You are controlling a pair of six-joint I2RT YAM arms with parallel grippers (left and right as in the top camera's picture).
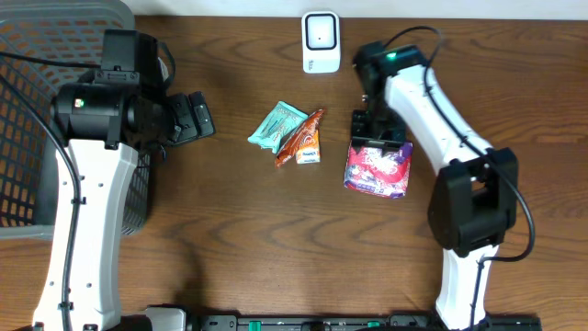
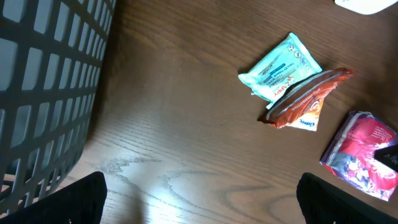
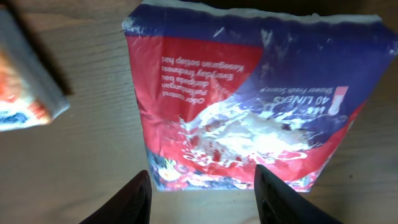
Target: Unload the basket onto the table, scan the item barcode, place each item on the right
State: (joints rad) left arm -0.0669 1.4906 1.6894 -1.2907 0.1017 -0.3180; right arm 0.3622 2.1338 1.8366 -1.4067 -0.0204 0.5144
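The item, a red and purple packet (image 1: pixel 378 170), lies flat on the wooden table right of centre. My right gripper (image 1: pixel 375 138) hovers at its far edge. In the right wrist view the packet (image 3: pixel 249 99) fills the frame, printed side up, with no barcode showing. The right gripper (image 3: pixel 202 199) stands open, its dark fingers (image 3: pixel 127 202) apart at the packet's far edge and holding nothing. The white scanner (image 1: pixel 321 41) stands at the back centre. My left gripper (image 1: pixel 197 118) hangs wide open over bare table (image 2: pixel 199 193) near the basket.
A teal packet (image 1: pixel 277 125) and an orange-brown packet (image 1: pixel 301 138) lie together mid-table, left of the red packet (image 2: pixel 360 152). A dark mesh basket (image 1: pixel 37 110) fills the left side, close beside the left arm.
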